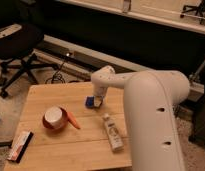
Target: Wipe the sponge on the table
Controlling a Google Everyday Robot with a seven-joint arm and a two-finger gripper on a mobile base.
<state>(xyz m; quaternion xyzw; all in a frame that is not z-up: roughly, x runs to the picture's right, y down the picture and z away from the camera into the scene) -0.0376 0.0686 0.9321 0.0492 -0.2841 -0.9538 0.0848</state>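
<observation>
I've got the end effector (98, 98) down on the sponge (90, 102) at the counter's (56, 147) far middle, can't tell if it's clamped, looks like the wiping step, next needs steady downward pressure and a flat sweep.

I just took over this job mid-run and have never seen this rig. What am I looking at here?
The big white shape is the robot's single arm, reaching in from the right. Its gripper is down at the small blue sponge on the wooden table; I can't tell if it holds the sponge. One camera looks down on the table. Also there: a white cup beside a carrot, a white bottle lying flat, and a flat packet at the left edge.
</observation>
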